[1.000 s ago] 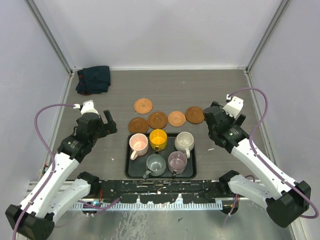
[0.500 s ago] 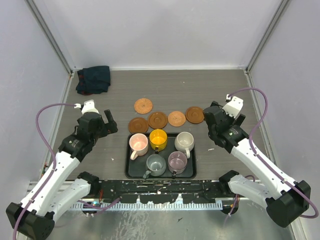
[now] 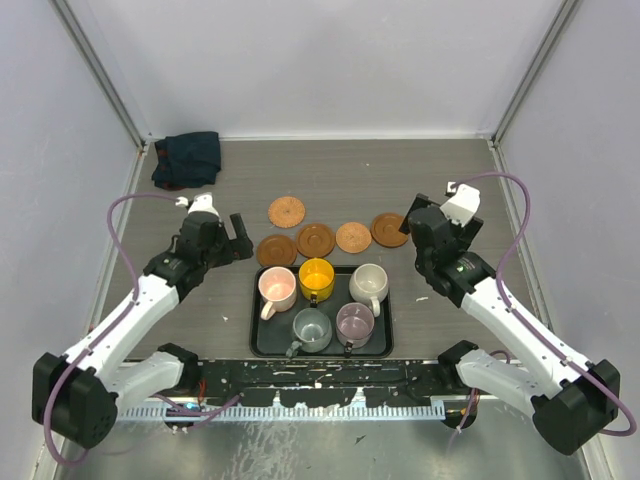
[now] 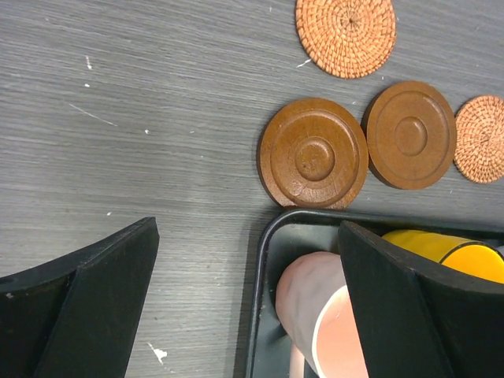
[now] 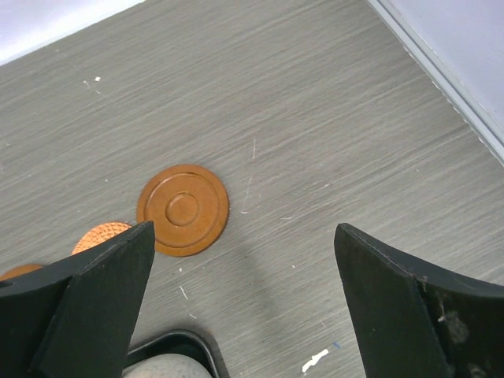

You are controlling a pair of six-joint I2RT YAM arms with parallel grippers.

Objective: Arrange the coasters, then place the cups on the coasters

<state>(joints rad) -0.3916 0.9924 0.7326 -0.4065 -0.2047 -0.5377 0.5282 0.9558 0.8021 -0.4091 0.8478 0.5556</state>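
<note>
Near edge: black rectangular plastic tray [image 3: 384,322], centred between the 2 arm bases. All 5 cups stand on it, upright, mouths up. Near row: grey-teal handled mug [image 3: 311,326], mauve-purple handled mug [image 3: 355,320]. Far row: pale pink handled mug [image 3: 277,287], yellow handled mug [image 3: 316,278], cream-white handled mug [image 3: 368,282]. They are packed close, likely as a starting stock that both arms can reach. None is on a coaster.

Mid: the left gripper [image 4: 248,228] hangs over the tray's far-left corner, jaws spread wide, nothing between them. The pink mug and a coaster lie below it. Off the tray's far-right corner the right gripper [image 5: 242,228] hangs over bare grey wood-grain tabletop [image 3: 400,170], jaws equally wide, empty.

Beyond the tray: 5 coasters lie flat in a ragged arc. The left dark brown turned-wood disc [image 4: 313,153] lies against the tray's far rim. The middle dark brown wood disc [image 4: 410,135] touches it, or nearly so. Next along is the small orange woven disc [image 3: 353,237], then the right brown wood disc [image 5: 183,209], right beside it. The far orange woven disc [image 4: 346,35] sits alone behind the row.

Judgement: arranging not begun. The discs crowd each other and the tray, and handled mugs would need them spread out. Each claw is open near the wood disc on its own side, which reads as a set-up to pick 1 each. That is a guess.

Far-left corner: crumpled dark blue cloth [image 3: 187,158], well apart, no part in the task.
</note>
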